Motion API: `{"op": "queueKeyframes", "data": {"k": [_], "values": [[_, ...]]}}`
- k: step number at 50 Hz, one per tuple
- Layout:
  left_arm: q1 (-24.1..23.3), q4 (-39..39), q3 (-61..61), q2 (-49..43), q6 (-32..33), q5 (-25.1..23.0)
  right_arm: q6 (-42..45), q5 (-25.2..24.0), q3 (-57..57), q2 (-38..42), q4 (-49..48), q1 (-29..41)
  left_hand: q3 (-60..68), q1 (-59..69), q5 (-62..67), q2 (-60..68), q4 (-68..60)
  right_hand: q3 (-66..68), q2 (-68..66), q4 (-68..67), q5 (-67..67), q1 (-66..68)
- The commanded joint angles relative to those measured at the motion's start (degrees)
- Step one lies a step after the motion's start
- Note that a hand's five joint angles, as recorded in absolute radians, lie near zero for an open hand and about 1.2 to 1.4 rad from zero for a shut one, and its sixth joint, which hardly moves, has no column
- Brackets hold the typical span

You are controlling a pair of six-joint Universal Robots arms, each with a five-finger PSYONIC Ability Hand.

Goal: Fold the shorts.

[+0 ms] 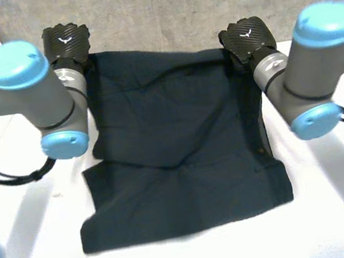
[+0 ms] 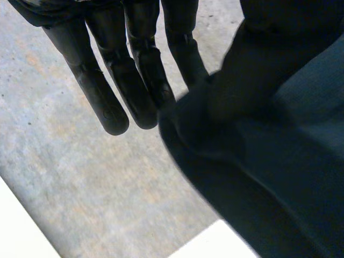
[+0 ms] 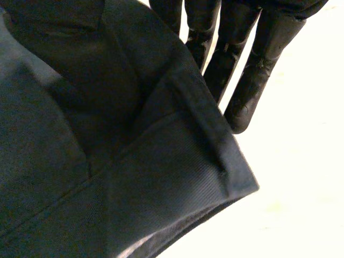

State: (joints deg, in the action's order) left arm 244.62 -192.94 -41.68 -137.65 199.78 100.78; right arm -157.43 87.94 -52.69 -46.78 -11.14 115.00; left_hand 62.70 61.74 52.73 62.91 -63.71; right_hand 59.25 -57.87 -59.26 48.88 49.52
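Dark navy shorts (image 1: 173, 135) lie on the white table (image 1: 35, 255), their far half held up off the table by both hands. My left hand (image 1: 66, 44) is at the far left corner of the cloth and my right hand (image 1: 247, 37) at the far right corner. In the left wrist view the straight fingers (image 2: 118, 80) hang down with a bunched corner of the shorts (image 2: 269, 150) pinched against the innermost finger. In the right wrist view the fingers (image 3: 252, 80) are straight too. The waistband with a belt loop (image 3: 207, 129) is caught between them and the thumb side.
A grey concrete wall (image 1: 172, 4) stands right behind the table's far edge, close to both hands. Bare white tabletop runs along both sides of the shorts and in front of them. Both forearms reach over the table's sides.
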Motion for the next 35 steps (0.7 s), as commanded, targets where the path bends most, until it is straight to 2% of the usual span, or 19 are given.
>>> {"op": "queueKeyframes", "data": {"k": [1, 5, 10, 13, 17, 24, 29, 33, 35], "values": [[-0.46, -9.20, 9.86, -10.53, 0.44, -3.56, 5.29, 3.73, 4.53, 8.63, -10.39, 0.14, -52.70, -51.74, -52.73, -52.91, 53.71, -49.25, 47.87, 49.26, -48.88, -39.52], [-1.08, -11.14, 9.16, -10.54, 0.79, -4.54, 5.11, 3.64, 4.09, 7.32, -8.82, 0.23, -52.70, -51.74, -52.73, -52.91, 53.71, -49.25, 47.87, 49.26, -48.88, -39.52], [-1.43, -9.48, 4.08, -8.61, 1.58, -4.36, 3.36, 3.47, -2.04, -1.35, -1.71, -0.82, -52.70, -51.74, -52.73, -52.91, 53.71, -49.25, 47.87, 49.26, -48.88, -39.52], [-1.08, -6.84, -3.04, -0.98, 1.32, -3.83, 2.74, 2.76, -6.27, -6.29, 1.64, -0.92, -52.70, -51.74, -52.73, -52.91, 53.71, -49.25, 47.87, 49.26, -48.88, -39.52], [-0.73, -3.06, -14.55, 8.52, 0.79, -3.66, 2.65, -0.57, -14.00, -13.94, 8.31, -2.58, -51.99, -51.02, -52.02, -52.19, 52.99, -49.25, 47.87, 49.26, -48.88, -39.52], [-0.64, 3.88, -36.87, 26.36, -0.35, -4.53, 2.65, -10.06, -29.29, -26.07, 20.80, -5.75, -50.14, -49.18, -50.17, -50.34, 51.14, -48.70, 47.32, 48.70, -48.32, -38.96], [-1.25, 7.66, -49.88, 35.94, -2.37, -7.34, 3.18, -16.39, -39.22, -33.37, 24.50, -9.79, -46.44, -45.48, -46.47, -46.64, 47.45, -36.57, 35.19, 36.58, -36.20, -26.84], [-1.34, 11.35, -58.94, 41.66, -3.87, -9.80, 3.44, -21.39, -48.09, -38.20, 24.59, -12.60, -38.04, -37.08, -38.07, -38.25, 39.05, -16.94, 15.56, 16.94, -16.56, -7.20], [-1.25, 13.37, -62.81, 43.86, -4.66, -10.42, 3.53, -22.72, -50.74, -39.44, 24.41, -13.22, -31.99, -31.03, -32.02, -32.20, 33.00, -13.35, 11.97, 13.36, -12.98, -3.62]]}}
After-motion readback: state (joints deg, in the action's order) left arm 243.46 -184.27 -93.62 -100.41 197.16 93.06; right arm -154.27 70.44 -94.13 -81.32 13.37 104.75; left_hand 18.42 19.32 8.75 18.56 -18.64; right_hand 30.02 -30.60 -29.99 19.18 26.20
